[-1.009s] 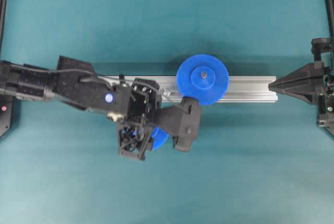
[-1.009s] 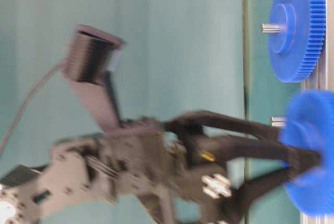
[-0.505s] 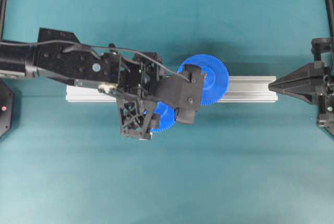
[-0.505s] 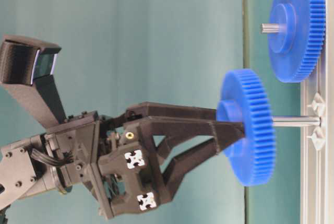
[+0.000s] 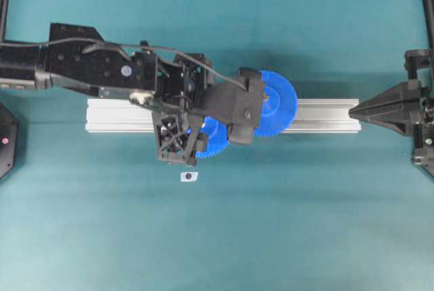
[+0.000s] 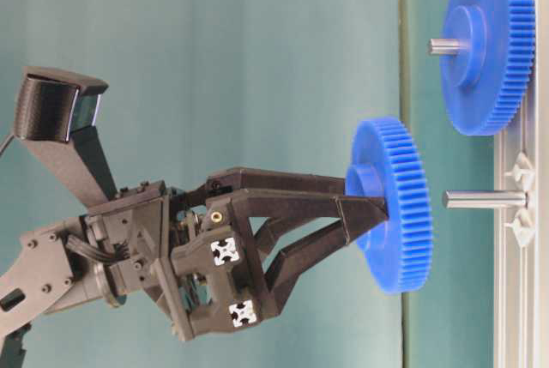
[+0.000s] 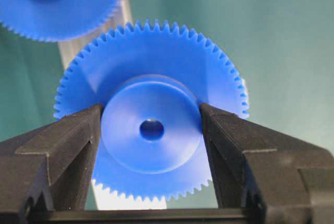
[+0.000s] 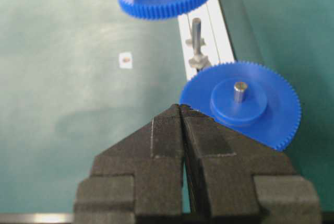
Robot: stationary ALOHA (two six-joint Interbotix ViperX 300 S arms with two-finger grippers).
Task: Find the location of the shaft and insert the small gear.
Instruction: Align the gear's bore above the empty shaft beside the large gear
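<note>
My left gripper [image 7: 151, 130] clamps the small gear [image 7: 151, 114] by its hub, held apart from the shaft [image 6: 485, 199]. My right gripper [image 8: 181, 110] sits closed, holding nothing, near the larger gear [image 8: 245, 104].

The left arm comes in from the left edge of the overhead frame, and its gripper [image 6: 364, 205] points down. Its jaws hold the hub of the small gear [image 7: 151, 130]. The right gripper [image 8: 181, 110], at the right edge, has its jaws pressed together.
</note>
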